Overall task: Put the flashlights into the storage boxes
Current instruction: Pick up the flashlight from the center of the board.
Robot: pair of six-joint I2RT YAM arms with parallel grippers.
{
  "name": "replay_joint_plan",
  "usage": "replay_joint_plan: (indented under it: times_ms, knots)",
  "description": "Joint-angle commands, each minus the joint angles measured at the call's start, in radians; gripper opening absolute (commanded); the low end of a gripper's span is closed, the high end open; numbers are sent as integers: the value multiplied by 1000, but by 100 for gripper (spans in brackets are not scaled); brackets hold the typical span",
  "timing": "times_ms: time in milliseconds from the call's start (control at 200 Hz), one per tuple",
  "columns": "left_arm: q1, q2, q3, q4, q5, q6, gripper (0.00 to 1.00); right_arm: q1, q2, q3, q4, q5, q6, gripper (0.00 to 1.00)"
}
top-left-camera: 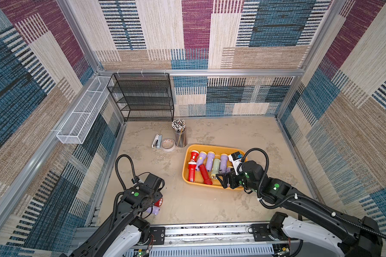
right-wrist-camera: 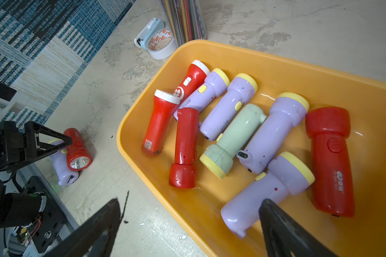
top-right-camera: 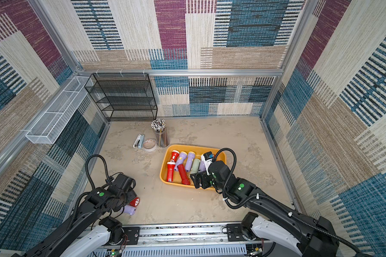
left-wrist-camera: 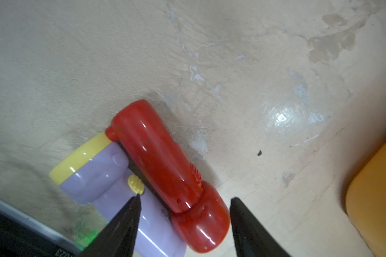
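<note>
Flashlights (top-left-camera: 210, 161), eleven counted. Nine are lodged in the tray (top-left-camera: 212, 147), laid flat and roughly side by side so that the shallow floor is shared: four red, four lavender and one green (right-wrist-camera: 232, 138). Two are found outside it on the table (top-left-camera: 210, 204), well apart from the tray, near the front left under the left arm: a red flashlight (left-wrist-camera: 165, 155) and a lavender flashlight (left-wrist-camera: 112, 184), bodies touching, heads turned opposite ways. The left gripper (left-wrist-camera: 185, 197) is held low over this pair, jaws spread partway to either side of the red head. One finger is poised above the lavender body and the other is set just beside the red head, with no pinch made out. This setting is judged to be an approach for lifting the red one, and the close-lying lavender body leaves that finger little room, so a nudge is possible. The right gripper (right-wrist-camera: 191, 200) is held over the tray's near rim, jaws spread wide and nothing carried, one finger over the table and one over a lavender unit. It is presumably kept there because nothing loose is seen on its side. Not part of the lot: pencil cup (top-left-camera: 179, 133), tape roll (top-left-camera: 168, 144), rack (top-left-camera: 143, 98), basket (top-left-camera: 80, 115).
</note>
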Motion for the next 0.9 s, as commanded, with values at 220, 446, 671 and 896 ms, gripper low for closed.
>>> replay_joint_plan:
  times_ms: [220,446,671,896]
  knots:
    - [77,98,-28,114,28,16,68,-7,-60,-25,33,19,-10,100]
    - [111,148,-40,177,40,47,68,-11,-42,-23,32,26,-8,100]
    - [157,203,-72,268,90,82,65,-14,-24,-15,30,33,-4,100]
    - [190,268,-82,360,139,122,48,-14,-6,-3,27,38,7,100]
